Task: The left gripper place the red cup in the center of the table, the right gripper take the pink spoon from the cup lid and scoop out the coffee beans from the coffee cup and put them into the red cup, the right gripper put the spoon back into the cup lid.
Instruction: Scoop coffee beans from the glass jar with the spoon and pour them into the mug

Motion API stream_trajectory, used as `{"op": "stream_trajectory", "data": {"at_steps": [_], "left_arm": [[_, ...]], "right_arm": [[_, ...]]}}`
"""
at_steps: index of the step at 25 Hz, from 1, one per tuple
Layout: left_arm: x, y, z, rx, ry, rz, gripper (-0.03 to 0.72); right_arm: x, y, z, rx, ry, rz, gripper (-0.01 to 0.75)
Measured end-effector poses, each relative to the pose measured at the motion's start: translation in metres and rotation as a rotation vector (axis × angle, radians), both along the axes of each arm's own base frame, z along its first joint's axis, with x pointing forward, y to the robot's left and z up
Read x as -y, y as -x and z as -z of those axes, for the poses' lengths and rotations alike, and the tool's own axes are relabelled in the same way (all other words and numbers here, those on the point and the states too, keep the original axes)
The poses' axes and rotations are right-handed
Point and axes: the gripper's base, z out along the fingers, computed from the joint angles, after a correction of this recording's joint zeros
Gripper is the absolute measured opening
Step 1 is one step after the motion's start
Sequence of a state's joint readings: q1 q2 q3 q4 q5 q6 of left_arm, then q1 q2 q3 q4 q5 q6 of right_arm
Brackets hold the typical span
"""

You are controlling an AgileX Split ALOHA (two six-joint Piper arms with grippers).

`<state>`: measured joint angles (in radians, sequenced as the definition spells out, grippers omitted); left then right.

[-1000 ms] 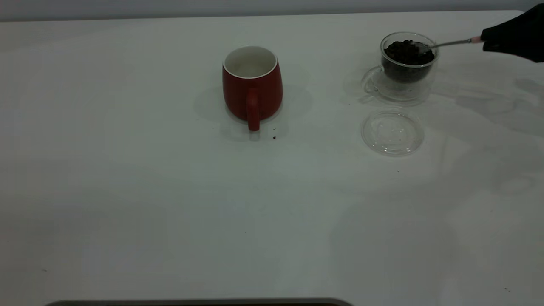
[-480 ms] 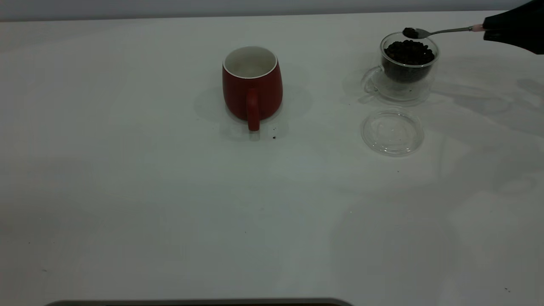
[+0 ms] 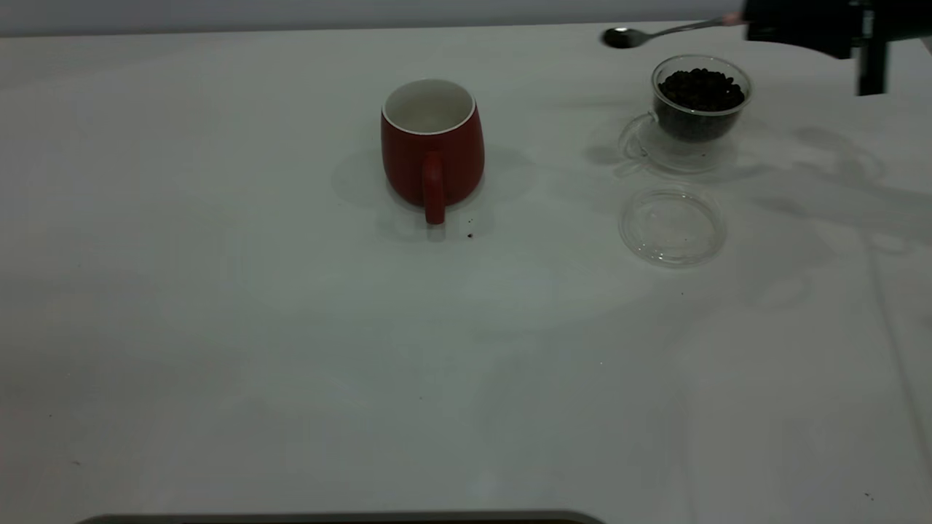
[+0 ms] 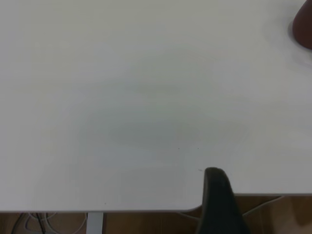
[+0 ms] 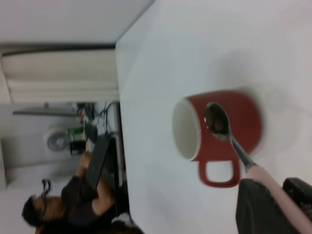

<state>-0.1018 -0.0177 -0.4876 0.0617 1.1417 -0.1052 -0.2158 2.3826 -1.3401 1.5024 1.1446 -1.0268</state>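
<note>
The red cup [image 3: 432, 142] stands upright mid-table, handle toward the front, and its inside looks empty. It also shows as red cup [image 5: 219, 131] and as a red edge [image 4: 304, 29]. My right gripper [image 3: 794, 25] hovers at the far right, shut on the pink spoon [image 3: 659, 30] by its pink handle [image 5: 278, 195]. The spoon's bowl [image 5: 217, 119] holds dark beans and hangs in the air left of the glass coffee cup [image 3: 699, 98], which is full of beans. The clear cup lid [image 3: 671, 225] lies bare in front of it. My left gripper [image 4: 218, 195] is parked at the table's edge.
A stray dark crumb [image 3: 470, 235] lies beside the red cup's handle. A dark strip [image 3: 342, 518] runs along the near edge. A person [image 5: 73, 204] sits beyond the table's left end. The white table [image 3: 218, 327] is bare on the left and front.
The right gripper lifted the spoon out of the coffee cup with beans in its bowl, then carried it up and to the left, toward the red cup.
</note>
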Motion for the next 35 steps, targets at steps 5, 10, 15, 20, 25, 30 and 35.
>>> {"op": "stream_trajectory", "data": {"at_steps": [5, 10, 15, 20, 25, 30, 35], "left_arm": [[0.000, 0.000, 0.000, 0.000, 0.000, 0.000, 0.519], [0.000, 0.000, 0.000, 0.000, 0.000, 0.000, 0.519], [0.000, 0.000, 0.000, 0.000, 0.000, 0.000, 0.519], [0.000, 0.000, 0.000, 0.000, 0.000, 0.000, 0.519], [0.000, 0.000, 0.000, 0.000, 0.000, 0.000, 0.519], [0.000, 0.000, 0.000, 0.000, 0.000, 0.000, 0.519], [0.000, 0.000, 0.000, 0.000, 0.001, -0.001, 0.519]], "right_arm": [[-0.038, -0.002, -0.002, 0.001, -0.024, -0.058, 0.098], [-0.072, -0.003, -0.006, 0.005, -0.068, -0.078, 0.098], [-0.100, 0.000, -0.005, 0.003, -0.063, -0.118, 0.098], [-0.116, -0.001, -0.001, -0.004, -0.017, -0.090, 0.098], [-0.128, -0.003, 0.002, 0.014, 0.033, -0.055, 0.098], [-0.142, -0.002, 0.007, 0.032, 0.104, -0.048, 0.098], [-0.151, -0.001, 0.011, 0.048, 0.168, -0.048, 0.098]]}}
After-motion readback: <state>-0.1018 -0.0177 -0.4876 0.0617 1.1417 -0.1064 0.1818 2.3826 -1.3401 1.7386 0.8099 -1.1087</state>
